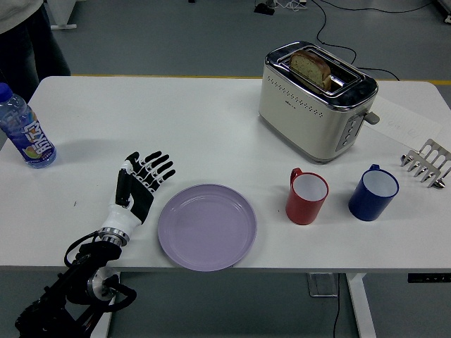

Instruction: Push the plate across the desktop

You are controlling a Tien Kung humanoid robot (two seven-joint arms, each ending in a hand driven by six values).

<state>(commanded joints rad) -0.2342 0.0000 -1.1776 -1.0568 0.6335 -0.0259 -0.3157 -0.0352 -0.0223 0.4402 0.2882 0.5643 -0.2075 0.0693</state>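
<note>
Smooth white table [211, 127]: round lilac plate [207, 227]; left robot hand [139, 184] beside it (fingers spread, empty).

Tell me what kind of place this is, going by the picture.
Probably a robotics lab set up like a breakfast table: a toaster with bread in it, a purple plate and two mugs sit on a white height-adjustable table, with cables trailing across a bare grey floor behind.

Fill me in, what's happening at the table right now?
The left hand is held open just above the white table, just left of the purple plate and clear of its rim. The plate sits near the front edge, with a gap before the red mug. The right arm is out of view.
</note>
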